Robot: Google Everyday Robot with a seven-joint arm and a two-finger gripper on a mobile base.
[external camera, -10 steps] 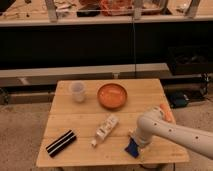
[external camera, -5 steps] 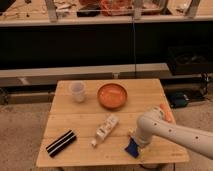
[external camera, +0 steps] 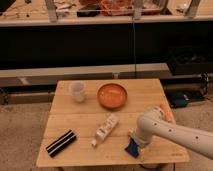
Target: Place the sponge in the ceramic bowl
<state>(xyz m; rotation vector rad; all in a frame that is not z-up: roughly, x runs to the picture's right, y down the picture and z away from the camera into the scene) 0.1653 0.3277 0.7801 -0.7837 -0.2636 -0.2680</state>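
The ceramic bowl (external camera: 112,95) is a shallow orange-brown dish standing at the back middle of the wooden table (external camera: 80,127). A blue sponge (external camera: 132,149) lies near the table's front right edge. My gripper (external camera: 134,140) comes in from the right on a white arm and sits directly over the sponge, touching or nearly touching it. The arm's end covers the top of the sponge. The bowl is well behind and to the left of the gripper.
A small translucent cup (external camera: 77,91) stands left of the bowl. A white bottle (external camera: 105,129) lies on its side mid-table, just left of the gripper. A black striped block (external camera: 61,143) lies at the front left. An orange object (external camera: 166,113) shows behind the arm.
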